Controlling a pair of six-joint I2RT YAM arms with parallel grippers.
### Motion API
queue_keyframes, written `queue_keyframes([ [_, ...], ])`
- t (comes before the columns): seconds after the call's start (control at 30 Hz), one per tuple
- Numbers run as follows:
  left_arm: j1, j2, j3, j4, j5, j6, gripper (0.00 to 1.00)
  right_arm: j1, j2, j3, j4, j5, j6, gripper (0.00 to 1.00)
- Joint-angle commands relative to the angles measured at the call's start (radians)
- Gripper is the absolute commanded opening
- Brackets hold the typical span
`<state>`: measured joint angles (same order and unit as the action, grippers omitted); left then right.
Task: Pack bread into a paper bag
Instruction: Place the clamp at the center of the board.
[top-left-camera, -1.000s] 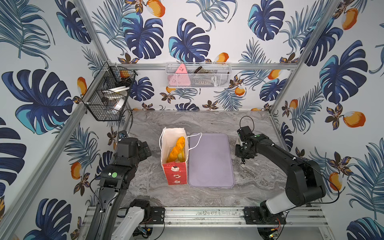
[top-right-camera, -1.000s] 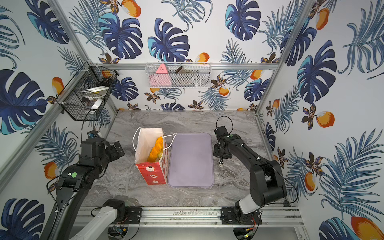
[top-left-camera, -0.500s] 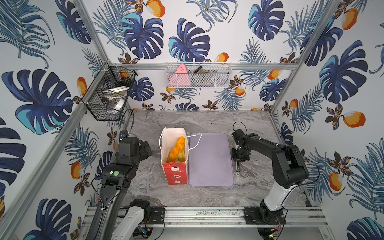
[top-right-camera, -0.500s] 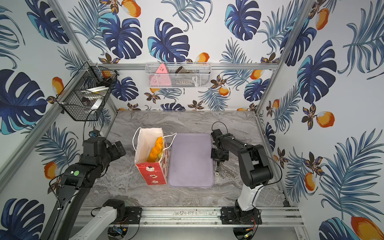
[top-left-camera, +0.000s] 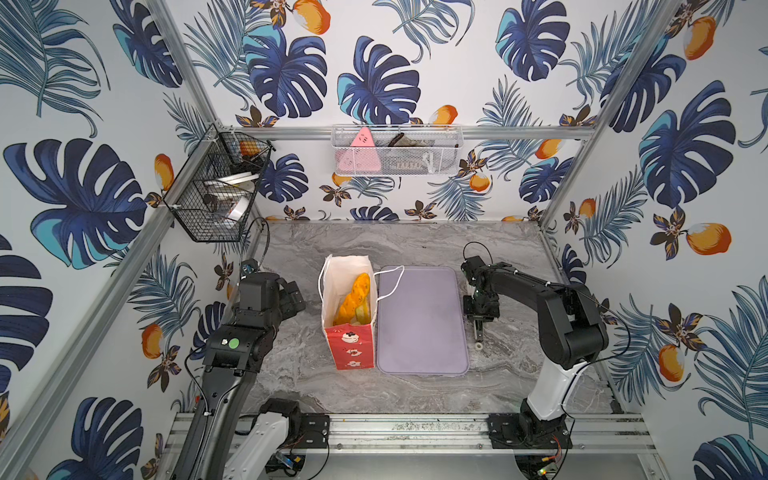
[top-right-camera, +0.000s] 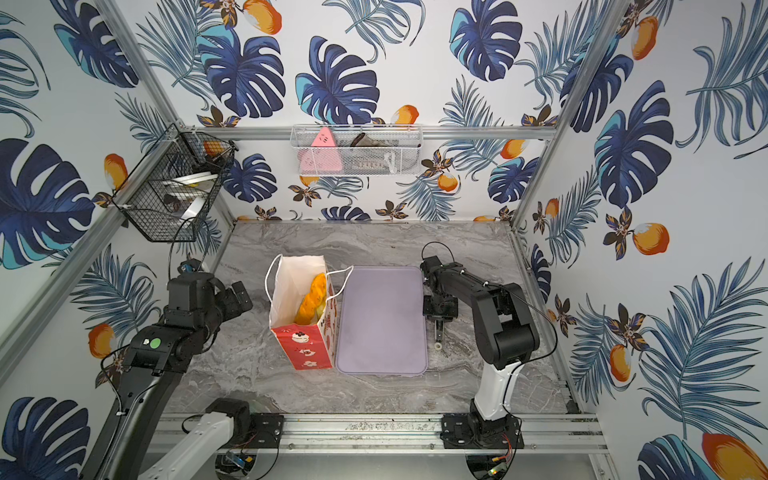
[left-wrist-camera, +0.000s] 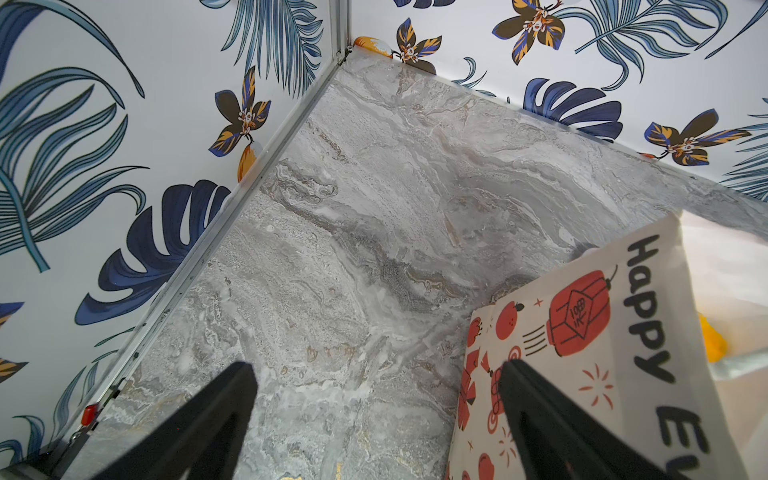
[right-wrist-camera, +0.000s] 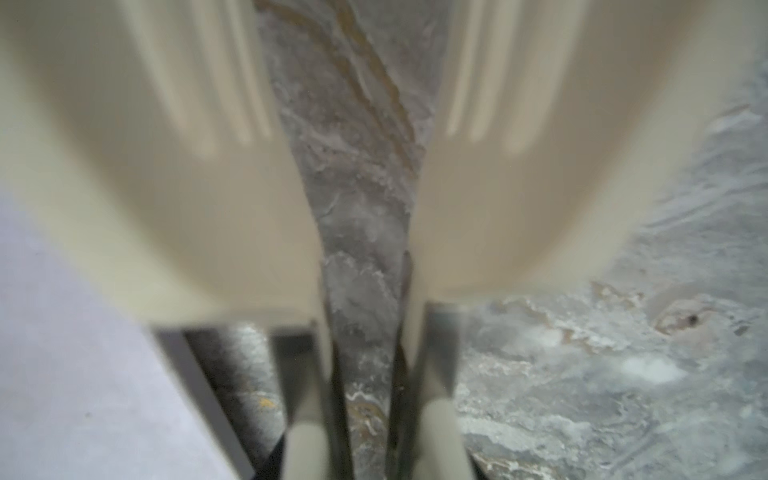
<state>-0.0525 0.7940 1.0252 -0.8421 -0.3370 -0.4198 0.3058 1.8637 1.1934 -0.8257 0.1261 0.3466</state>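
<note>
The bag (top-left-camera: 351, 345) stands on the worktop (top-left-camera: 415, 245) just beside the tray (top-left-camera: 419, 320), with the loaf (top-left-camera: 353, 297) inside; one cord handle drapes over the tray. The left fingers (left-wrist-camera: 216, 415) gape wide and empty by the bag; the right fingers (right-wrist-camera: 166, 166), slightly parted, hold a pair of cream-headed tongs, with the tray between them and the bag.

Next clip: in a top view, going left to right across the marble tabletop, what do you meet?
In a top view, left to right: left hand → paper bag, standing upright → lilac tray, flat beside the bag → right hand, pointing down just past the tray's edge.
</note>
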Motion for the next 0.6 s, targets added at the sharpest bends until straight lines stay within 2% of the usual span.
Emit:
queue_keyframes([
  [0.0,0.002,0.001,-0.002,0.033,0.003,0.006,0.99,0.001,0.014,0.014,-0.055,0.008,-0.011,0.41],
  [0.2,0.002,0.005,0.000,0.033,0.005,0.007,0.99,0.000,0.024,0.029,-0.078,0.009,-0.014,0.47],
  [0.27,0.002,0.002,0.002,0.031,0.004,0.006,0.99,0.000,0.035,0.044,-0.099,0.009,-0.026,0.59],
  [0.5,0.002,-0.004,0.007,0.028,0.004,0.005,0.99,0.001,0.019,0.065,-0.123,-0.026,-0.037,0.62],
  [0.57,0.002,-0.004,0.009,0.025,0.005,0.003,0.99,0.000,0.018,0.089,-0.145,-0.022,-0.037,0.70],
])
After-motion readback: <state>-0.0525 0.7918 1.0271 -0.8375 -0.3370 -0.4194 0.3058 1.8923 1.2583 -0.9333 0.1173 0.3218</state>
